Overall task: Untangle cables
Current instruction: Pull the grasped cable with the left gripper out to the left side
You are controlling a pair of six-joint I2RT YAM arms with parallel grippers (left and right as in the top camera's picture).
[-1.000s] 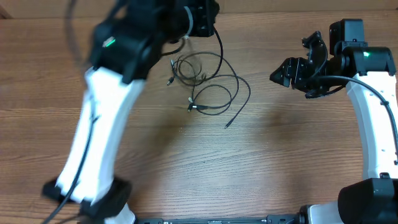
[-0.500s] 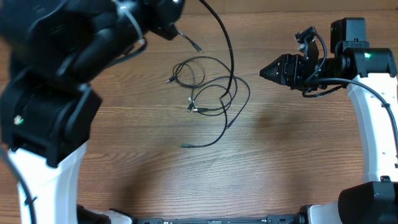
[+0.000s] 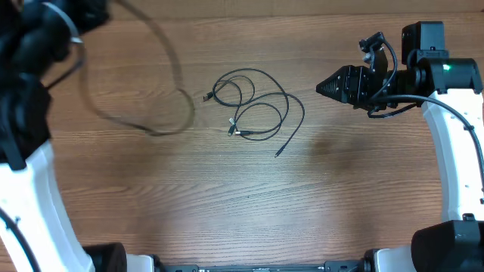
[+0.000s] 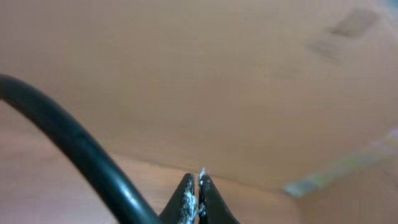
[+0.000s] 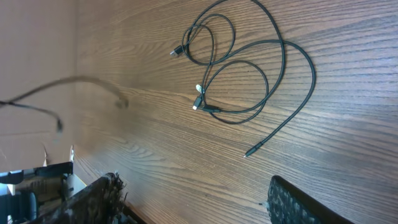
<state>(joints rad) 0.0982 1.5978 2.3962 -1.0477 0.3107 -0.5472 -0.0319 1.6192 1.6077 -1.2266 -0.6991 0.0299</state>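
Observation:
A tangle of thin black cables (image 3: 234, 130) lies on the wooden table (image 3: 249, 204) at centre back, one loose end (image 3: 277, 153) pointing toward the front. The same tangle (image 5: 199, 102) shows in the right wrist view. One more cable (image 3: 178, 83) hangs blurred in the air left of the tangle, apart from it, trailing from my raised left arm (image 3: 30, 45). My left gripper (image 4: 199, 185) is shut, with a black cord (image 4: 74, 143) running beside its jaws. To the right of the tangle my right gripper (image 3: 324, 88) hovers open and empty, pointing left at it.
The table's left edge and a tan wall show in the right wrist view, with the swinging cable (image 5: 81, 79) in front of them. The right arm's white link (image 3: 457, 151) runs down the right side.
My left arm has swung up and to the far left, drawing one cable out of the tangle and off the table. The right gripper turned to point left, then stayed still.

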